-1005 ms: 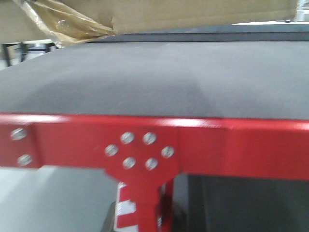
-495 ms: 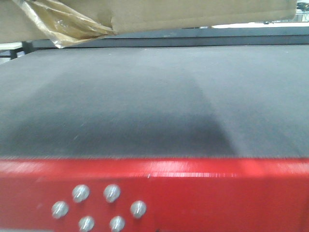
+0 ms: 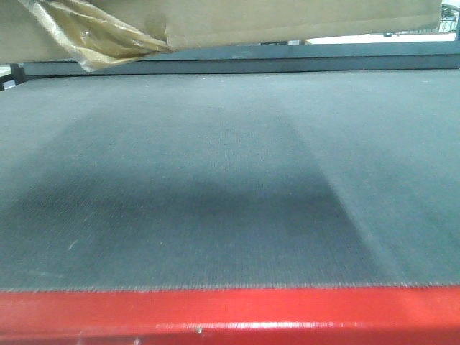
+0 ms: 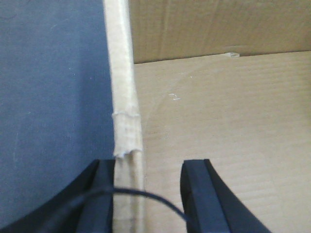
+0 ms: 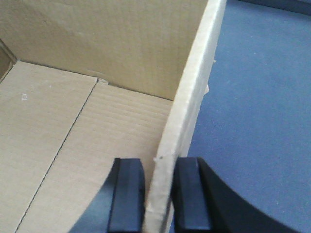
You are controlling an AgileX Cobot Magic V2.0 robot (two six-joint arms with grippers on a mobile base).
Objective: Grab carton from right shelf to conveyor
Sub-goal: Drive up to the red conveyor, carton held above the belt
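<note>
The carton (image 3: 302, 18) is brown cardboard and open-topped, with crumpled tape at one corner. It hangs at the top of the front view, above the conveyor (image 3: 215, 180), a dark grey belt with a red front edge. In the left wrist view my left gripper (image 4: 150, 167) straddles the carton's left wall (image 4: 124, 97). Its jaws are apart: the wall lies against the left finger, with a gap to the right one. My right gripper (image 5: 158, 165) is shut on the carton's right wall (image 5: 192, 92), with dark belt beyond it. The right shelf is out of view.
A dark rail (image 3: 237, 56) runs along the belt's far side, under the carton. The red frame edge (image 3: 230, 316) crosses the bottom of the front view. Both wrist views look into the bare carton floor (image 4: 218, 131).
The front view has closed in on the conveyor: the red edge and its bolts slid down the frame, the bolts now out of sight. The carton keeps its place at the top.
</note>
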